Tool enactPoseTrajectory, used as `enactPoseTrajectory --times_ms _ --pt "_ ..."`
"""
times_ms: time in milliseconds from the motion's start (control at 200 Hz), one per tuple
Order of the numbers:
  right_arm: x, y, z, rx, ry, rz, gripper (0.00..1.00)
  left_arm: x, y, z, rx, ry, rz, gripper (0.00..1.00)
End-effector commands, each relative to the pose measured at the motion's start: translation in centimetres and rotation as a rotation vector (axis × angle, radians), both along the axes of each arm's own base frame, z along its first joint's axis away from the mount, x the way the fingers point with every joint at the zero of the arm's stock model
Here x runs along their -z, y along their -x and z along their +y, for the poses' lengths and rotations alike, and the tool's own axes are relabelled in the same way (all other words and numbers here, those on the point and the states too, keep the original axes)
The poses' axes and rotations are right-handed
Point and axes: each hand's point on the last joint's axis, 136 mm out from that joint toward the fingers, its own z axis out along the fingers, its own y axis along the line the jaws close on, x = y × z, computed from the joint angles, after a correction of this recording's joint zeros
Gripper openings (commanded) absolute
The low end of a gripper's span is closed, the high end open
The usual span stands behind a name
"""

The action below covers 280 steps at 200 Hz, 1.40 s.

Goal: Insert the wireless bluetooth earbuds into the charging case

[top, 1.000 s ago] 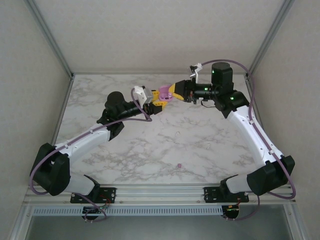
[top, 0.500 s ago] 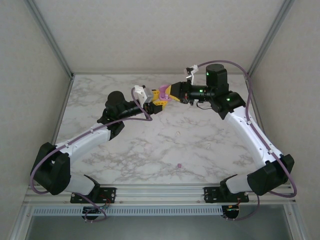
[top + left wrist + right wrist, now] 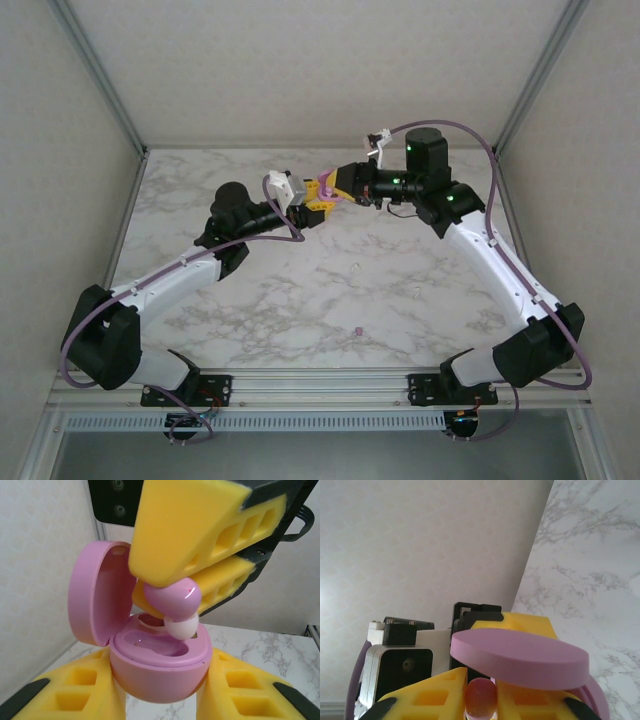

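Hanging just over the right-hand well of its case, a glossy purple pebble-shaped earbud (image 3: 172, 599) with a white tip is pinched between the yellow, slotted fingers (image 3: 200, 525) of the right tool (image 3: 334, 186), whose jaws are closed tight on it (whether the white tip already touches the well I cannot tell). Below it sits the rounded mauve-pink plastic charging case (image 3: 160, 667), upright, its oval lid (image 3: 95, 595) swung open to the left in the left wrist view. From the right wrist the same lid shows edge-on as a flat disc above the bud. The left tool (image 3: 157, 695) clamps the case's body from both sides with its own yellow fingers, which are parted only by the case's width. Both tools meet in the air above the far middle of the white marbled counter (image 3: 220, 300). Nearer the arm bases, well apart from the case, a loose purple thing lies on the counter.
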Motion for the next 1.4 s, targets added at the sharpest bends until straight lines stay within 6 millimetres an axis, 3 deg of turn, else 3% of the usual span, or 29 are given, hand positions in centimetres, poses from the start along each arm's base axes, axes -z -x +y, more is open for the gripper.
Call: enactPoseTrajectory --times_ms 0,586,961,1397 --pt "-0.9 -0.5 0.5 0.018 -0.014 -0.038 0.2 -2.5 0.1 -0.1 0.008 0.045 -0.036 0.23" --pt "2.2 -0.7 0.6 0.08 0.186 -0.057 0.21 -2.9 -0.6 -0.1 -0.025 0.069 -0.02 0.23" --pt "3.1 -1.1 0.1 0.126 0.255 -0.057 0.25 -3.1 -0.7 -0.1 -0.032 0.076 -0.022 0.23" --pt "1.9 -1.1 -0.6 0.165 0.273 -0.088 0.3 -3.1 -0.6 -0.1 -0.032 0.074 -0.019 0.23"
